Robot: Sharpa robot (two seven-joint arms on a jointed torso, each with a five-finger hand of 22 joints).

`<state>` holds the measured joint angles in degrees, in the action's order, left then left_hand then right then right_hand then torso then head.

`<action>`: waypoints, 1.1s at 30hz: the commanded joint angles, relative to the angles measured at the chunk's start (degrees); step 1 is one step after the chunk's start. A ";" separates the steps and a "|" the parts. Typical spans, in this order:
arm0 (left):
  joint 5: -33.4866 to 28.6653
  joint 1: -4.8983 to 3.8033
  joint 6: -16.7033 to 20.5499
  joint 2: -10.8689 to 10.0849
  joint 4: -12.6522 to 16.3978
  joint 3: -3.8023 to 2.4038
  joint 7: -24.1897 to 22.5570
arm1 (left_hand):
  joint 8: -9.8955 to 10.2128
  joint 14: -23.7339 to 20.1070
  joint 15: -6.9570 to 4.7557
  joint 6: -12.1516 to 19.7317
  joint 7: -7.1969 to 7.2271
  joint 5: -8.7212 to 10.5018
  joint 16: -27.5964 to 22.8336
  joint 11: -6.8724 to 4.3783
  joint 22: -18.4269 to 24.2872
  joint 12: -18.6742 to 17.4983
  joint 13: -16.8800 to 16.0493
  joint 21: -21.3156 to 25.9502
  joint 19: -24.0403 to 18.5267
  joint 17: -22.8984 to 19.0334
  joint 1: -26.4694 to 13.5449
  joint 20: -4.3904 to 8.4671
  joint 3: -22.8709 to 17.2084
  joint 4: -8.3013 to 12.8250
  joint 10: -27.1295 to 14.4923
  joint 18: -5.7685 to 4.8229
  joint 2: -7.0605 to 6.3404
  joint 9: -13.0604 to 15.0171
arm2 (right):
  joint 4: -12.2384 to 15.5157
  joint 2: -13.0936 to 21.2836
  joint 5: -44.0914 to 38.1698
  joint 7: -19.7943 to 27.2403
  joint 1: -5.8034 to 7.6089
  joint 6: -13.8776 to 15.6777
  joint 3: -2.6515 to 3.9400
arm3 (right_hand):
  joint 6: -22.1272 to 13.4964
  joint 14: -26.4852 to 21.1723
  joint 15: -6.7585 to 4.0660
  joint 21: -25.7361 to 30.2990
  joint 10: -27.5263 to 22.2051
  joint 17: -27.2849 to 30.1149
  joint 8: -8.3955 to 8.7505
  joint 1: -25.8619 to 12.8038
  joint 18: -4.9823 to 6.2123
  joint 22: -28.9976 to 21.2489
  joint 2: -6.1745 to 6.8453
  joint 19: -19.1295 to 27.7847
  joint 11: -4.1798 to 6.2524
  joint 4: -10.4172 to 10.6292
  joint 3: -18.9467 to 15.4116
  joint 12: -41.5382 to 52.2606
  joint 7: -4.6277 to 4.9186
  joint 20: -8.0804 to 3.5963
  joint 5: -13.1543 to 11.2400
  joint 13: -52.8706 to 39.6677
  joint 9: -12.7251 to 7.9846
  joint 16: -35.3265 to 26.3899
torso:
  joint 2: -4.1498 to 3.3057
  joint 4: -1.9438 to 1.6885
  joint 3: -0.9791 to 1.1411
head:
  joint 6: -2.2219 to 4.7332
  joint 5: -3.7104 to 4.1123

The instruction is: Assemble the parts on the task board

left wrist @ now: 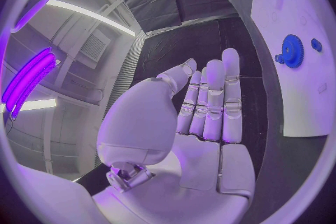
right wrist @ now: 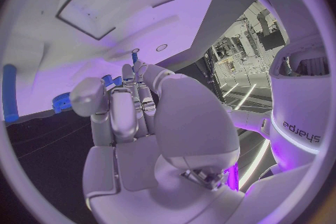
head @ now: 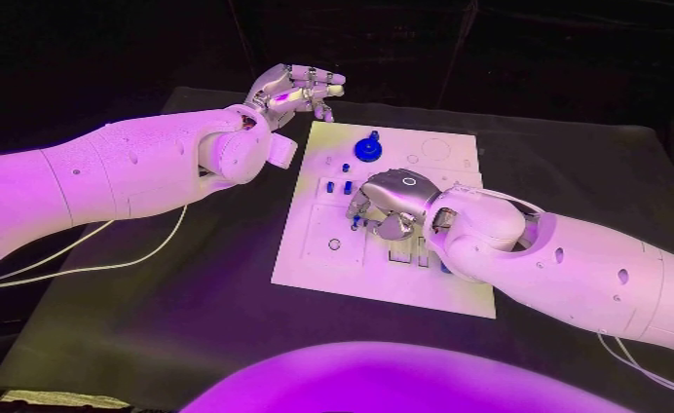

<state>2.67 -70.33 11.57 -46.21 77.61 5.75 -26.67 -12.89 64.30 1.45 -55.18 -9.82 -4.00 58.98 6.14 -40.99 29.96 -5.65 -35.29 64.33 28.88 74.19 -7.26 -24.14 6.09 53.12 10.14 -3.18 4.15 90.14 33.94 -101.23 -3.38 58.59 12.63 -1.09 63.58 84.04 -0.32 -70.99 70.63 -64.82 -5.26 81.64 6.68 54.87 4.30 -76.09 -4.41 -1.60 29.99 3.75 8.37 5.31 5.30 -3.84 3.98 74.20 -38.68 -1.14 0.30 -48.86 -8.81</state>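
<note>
Your parts are small blue plastic pieces on the white rectangular task board (head: 317,262), which lies flat in the middle of the black desk (head: 155,325). They look rigid, light and fairly smooth, so expect them to slip or tip under a careless pinch. The largest is a round blue toothed gear with a knob (head: 368,148), sitting near the board's far edge; take it by the knob or across its rim, not the teeth. Several small blue pegs (head: 339,186) stand or lie near the board's middle (too small to say which).

Your right hand (head: 390,205) is low over the centre of the board, fingers curled downward close to the pegs; I cannot tell whether it is gripping one, as the fingertips hide the contact.

Your left hand (head: 292,89) is raised off the far left corner of the board, fingers partly bent and close together, holding nothing. The gear is near it, to its right, clearly apart.
</note>
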 commanded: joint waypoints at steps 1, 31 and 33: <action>-0.19 -0.11 -0.22 0.08 0.02 -0.06 -0.35 | -0.18 -0.43 0.10 -0.25 -0.16 0.18 0.18 0.07 0.08 0.18 0.03 0.23 0.26 -0.10 0.56 0.02 0.03 0.43 -0.40 0.34 0.06 0.06 | -0.06 -0.19 -0.52 -0.13 0.06 -1.07 -0.12 | 0.16 1.75 -0.17 -0.38 -0.09 0.03 -0.03 -0.61 -0.18 0.03 0.02 -0.37 -0.15 0.04 0.31 -0.20 0.42 -0.01 0.00 0.01 0.07 0.20 | 0.01 -0.02 0.01 | -0.08 -0.07; -0.19 -0.11 -0.32 0.00 -0.11 -0.06 -0.16 | -0.18 -0.43 0.10 -0.25 -0.16 0.18 0.18 0.07 0.08 0.18 0.03 0.23 0.26 -0.10 0.56 0.02 0.03 0.43 -0.40 0.34 0.06 0.06 | -1.19 -1.15 -1.26 -0.90 -0.10 -1.31 -0.65 | -3.23 1.35 1.06 0.80 -5.46 0.83 1.68 -6.25 0.09 -1.92 3.79 0.74 -1.60 1.86 -3.66 -0.35 1.69 0.98 1.54 0.25 -0.28 -0.11 | 0.03 0.00 -0.02 | -0.48 -0.35; -0.19 -0.11 -0.36 0.00 -0.14 -0.06 -0.14 | -0.18 -0.43 0.10 -0.25 -0.16 0.18 0.18 0.07 0.08 0.18 0.03 0.23 0.26 -0.10 0.56 0.02 0.03 0.43 -0.40 0.34 0.06 0.06 | -1.24 -1.14 -1.23 -0.97 -0.10 -0.45 -0.66 | -4.79 0.95 1.38 1.64 -7.46 1.77 1.76 -6.69 0.35 -3.24 4.29 1.43 -1.94 1.99 -5.05 -0.19 1.83 1.32 1.64 0.25 -0.33 -0.72 | 0.01 0.00 -0.01 | -0.47 -0.33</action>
<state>2.66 -70.33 11.56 -46.24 77.47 5.75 -26.57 -12.89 64.30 1.45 -55.18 -9.82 -4.00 58.98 6.15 -41.00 29.96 -5.65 -35.29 64.33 28.84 74.19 -7.26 -24.14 6.09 53.13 10.14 -3.18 4.14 88.86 32.81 -102.05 -3.99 58.43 11.10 -1.75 59.37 84.02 0.75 -69.66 63.95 -63.40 -3.77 75.41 6.68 52.12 8.54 -74.93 -6.23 0.34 25.47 3.76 10.13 6.47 6.85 -3.61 3.71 73.83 -38.66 -1.16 0.29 -49.37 -9.16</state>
